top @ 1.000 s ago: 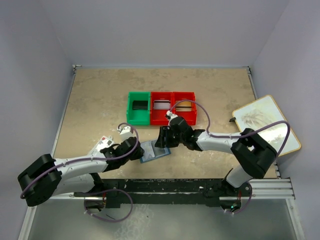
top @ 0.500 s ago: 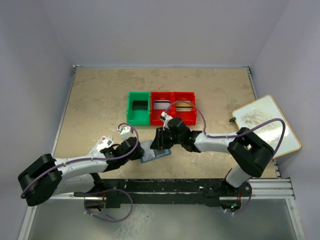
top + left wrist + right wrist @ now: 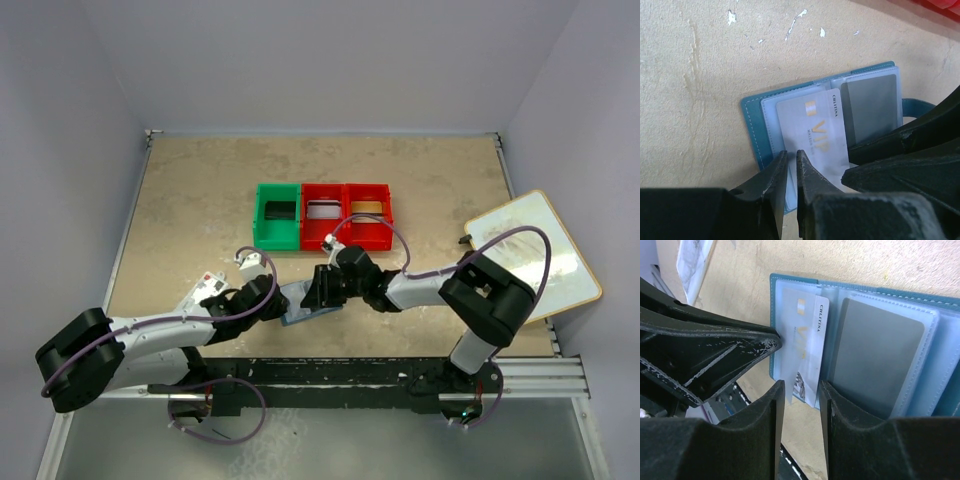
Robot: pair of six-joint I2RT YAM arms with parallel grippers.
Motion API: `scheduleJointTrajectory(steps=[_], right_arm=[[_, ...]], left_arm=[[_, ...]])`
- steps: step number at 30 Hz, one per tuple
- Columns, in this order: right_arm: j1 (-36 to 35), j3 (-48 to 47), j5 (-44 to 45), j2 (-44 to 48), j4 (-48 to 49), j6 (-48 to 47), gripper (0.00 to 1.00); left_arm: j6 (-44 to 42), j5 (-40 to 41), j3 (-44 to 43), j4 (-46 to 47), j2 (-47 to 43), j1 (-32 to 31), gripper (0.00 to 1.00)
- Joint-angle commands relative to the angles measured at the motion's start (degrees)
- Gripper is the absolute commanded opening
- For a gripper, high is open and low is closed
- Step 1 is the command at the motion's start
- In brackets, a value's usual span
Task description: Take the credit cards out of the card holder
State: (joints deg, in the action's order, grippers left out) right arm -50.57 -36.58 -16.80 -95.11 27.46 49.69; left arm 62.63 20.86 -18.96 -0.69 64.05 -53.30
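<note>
The card holder lies open by the surface's near edge, left claw clenched on its flap, right claw spread astride the half-drawn white card; the grey card sits sleeved, so neither's out yet.

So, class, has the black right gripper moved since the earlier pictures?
Yes: the right gripper shifted left and nearer, away from the red plastic bins.
</note>
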Motion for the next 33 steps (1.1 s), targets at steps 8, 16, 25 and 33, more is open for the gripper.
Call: scheduleJointTrajectory(steps=[8,16,25,33], right_arm=[[0.0,2.2,-4.1,-2.8,10.6,6.6,0.19],[0.8,4.6,-3.5,0.0,10.4,6.8,0.12],[1.1,6.7,-4.2,0.6,12.9,8.4,0.06],[1.5,8.4,-0.8,4.1,9.0,8.9,0.08]], left_arm=[[0.7,-1.0,1.5,-1.5,0.3,-0.1,0.09],[0.8,-0.4,1.6,-2.0,0.0,-0.1,0.09],[0.6,-0.9,1.3,-1.3,1.3,-0.1,0.09],[0.3,-0.9,1.3,-1.0,1.7,-0.1,0.08]])
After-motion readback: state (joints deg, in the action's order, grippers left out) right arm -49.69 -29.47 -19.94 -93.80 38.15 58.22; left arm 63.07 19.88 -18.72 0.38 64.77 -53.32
